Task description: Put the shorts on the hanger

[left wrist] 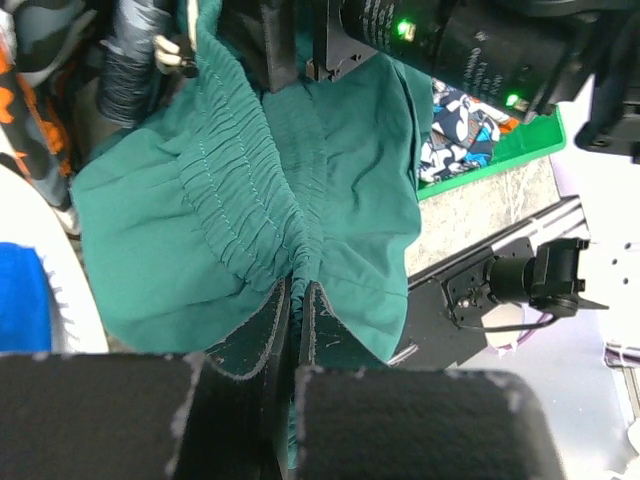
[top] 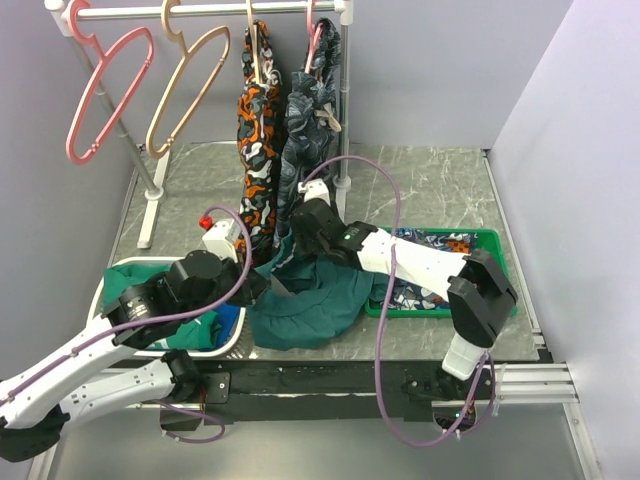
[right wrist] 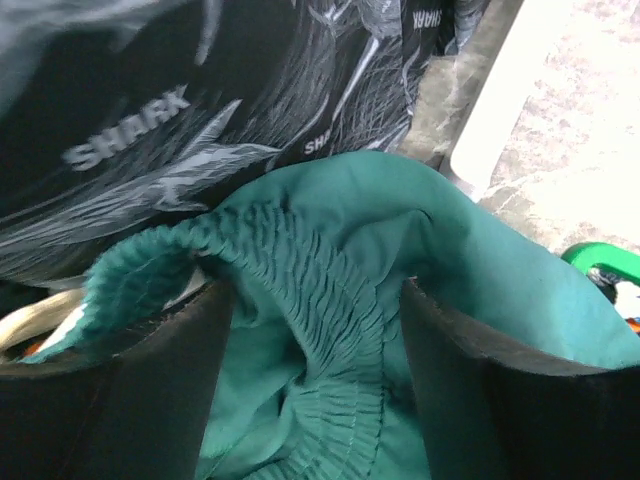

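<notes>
While the plain dark teal-green fabric shorts [top: 310, 305] lie bunched up on the grey marbled surface [top: 430, 185], between the white basket [top: 108, 275] and the green plastic tray [top: 497, 238], both arms reach into them. The left claw [left wrist: 298, 300] is pressed together and pinches a fold of the crinkly waistband. The right claw [right wrist: 318, 300] is spread wide. The same crinkly band runs through the gap between its two black fingers [right wrist: 160, 390], and it is not squeezed there. This claw sits close under the grey camouflage shorts [top: 305, 120], which hang next to the orange camouflage shorts [top: 258, 140].

The tan-beige clothes hanger [top: 190, 85] with the curved hook hangs on the white rail [top: 210, 10] at the back left, just beside the pink hanger [top: 105, 95]. It is well apart from the teal-green shorts, and neither claw touches it.
</notes>
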`<state>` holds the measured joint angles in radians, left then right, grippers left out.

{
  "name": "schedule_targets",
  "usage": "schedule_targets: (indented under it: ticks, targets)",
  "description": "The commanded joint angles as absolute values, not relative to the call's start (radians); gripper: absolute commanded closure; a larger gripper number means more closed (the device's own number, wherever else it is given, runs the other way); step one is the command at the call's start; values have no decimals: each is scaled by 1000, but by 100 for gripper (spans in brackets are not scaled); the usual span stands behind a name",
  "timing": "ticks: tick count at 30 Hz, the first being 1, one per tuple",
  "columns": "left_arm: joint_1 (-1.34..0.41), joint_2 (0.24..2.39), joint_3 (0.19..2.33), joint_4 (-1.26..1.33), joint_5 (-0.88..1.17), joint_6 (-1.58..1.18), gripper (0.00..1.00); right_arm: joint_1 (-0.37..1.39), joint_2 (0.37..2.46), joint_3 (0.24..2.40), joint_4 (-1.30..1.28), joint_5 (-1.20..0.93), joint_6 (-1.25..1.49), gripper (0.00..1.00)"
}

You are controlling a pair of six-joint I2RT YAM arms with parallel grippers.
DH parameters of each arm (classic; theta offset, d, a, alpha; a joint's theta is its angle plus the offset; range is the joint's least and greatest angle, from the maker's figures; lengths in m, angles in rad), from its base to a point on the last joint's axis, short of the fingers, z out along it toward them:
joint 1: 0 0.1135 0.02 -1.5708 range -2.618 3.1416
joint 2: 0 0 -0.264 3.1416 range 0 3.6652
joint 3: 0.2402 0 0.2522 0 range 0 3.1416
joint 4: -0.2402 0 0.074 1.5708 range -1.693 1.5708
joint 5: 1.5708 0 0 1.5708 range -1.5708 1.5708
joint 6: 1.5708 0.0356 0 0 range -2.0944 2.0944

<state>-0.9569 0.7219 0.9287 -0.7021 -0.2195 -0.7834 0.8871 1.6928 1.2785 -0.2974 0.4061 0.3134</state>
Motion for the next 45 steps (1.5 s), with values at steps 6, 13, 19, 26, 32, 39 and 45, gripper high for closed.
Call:
schedule_targets:
  ticks: [6,13,19,26,32,39,45]
  targets:
    - [-956,652,1051,-805,-417,-808,99,807,1640,1269,-429,501,405,96]
    - [-956,690,1097,-835,-713,-775,99,703,1283,1430,-644,430,419,100]
    - [-908,797,1216,-683,-876,-554,99,615,1275,1864,-896,293,379,99]
    - [-726,959,1498,-656,-642,-402,99,609,1347,2201,-1137,276,420,99]
    - [-657,937,1334,-675,-382,-472,99,597,1126,1639,-1025,272,482,94]
    - [-655,809,881,-525,-161,-627,99,581,1133,1062,-806,158,515,95]
    - [-653,801,739,-390,-71,-661,90,581,1223,1072,-799,189,520,91]
